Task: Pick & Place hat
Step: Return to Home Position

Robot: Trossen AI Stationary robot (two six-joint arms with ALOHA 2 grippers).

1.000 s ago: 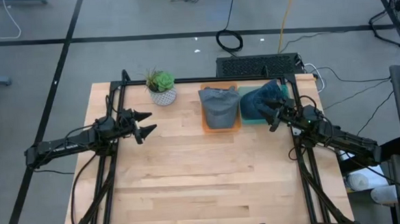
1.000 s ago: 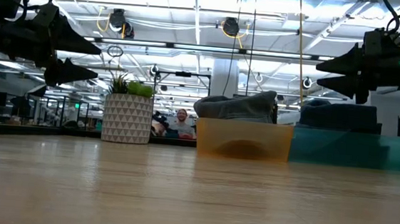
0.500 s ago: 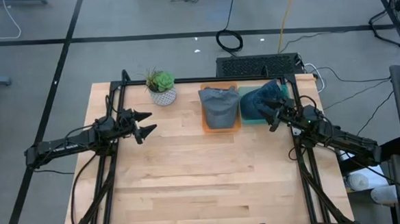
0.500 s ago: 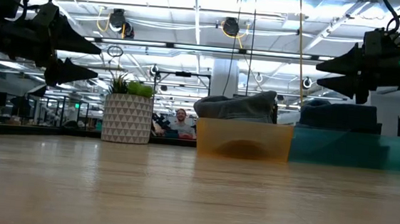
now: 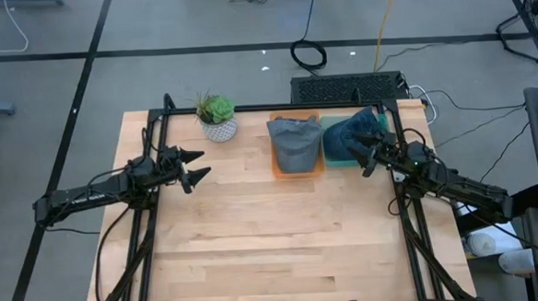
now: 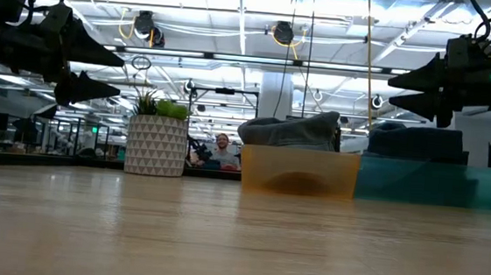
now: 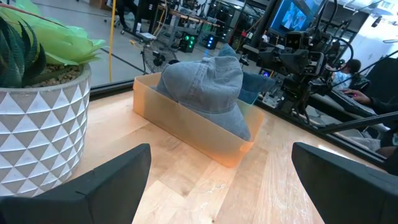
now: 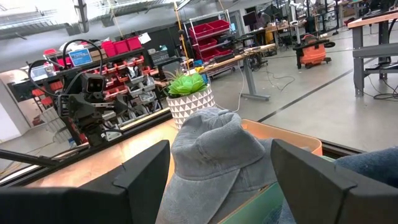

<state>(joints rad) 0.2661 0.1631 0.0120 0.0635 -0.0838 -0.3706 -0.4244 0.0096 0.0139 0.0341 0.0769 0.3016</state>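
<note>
Gray cap [image 5: 294,142] lies heaped in the orange bin [image 5: 298,173] at the back edge of the surface [image 5: 273,233], right gripper [image 5: 362,156] nearer, left gripper [image 5: 201,165] well apart on the other side, both spread open and empty.

Count of items on and around the table [image 5: 274,242] (1).
Bins: 2, one orange bin [image 6: 300,172] and one teal bin [image 6: 426,182]. Potted plant [image 5: 217,118]: 1. Arms: 2, left arm [image 5: 96,192] and right arm [image 5: 455,189]. Gray cap [image 5: 294,142]: 1 visible on top of the orange bin; any beneath cannot be counted. Blue cap [image 5: 345,137]: at least 1. Person [image 6: 221,150]: at least 2.
</note>
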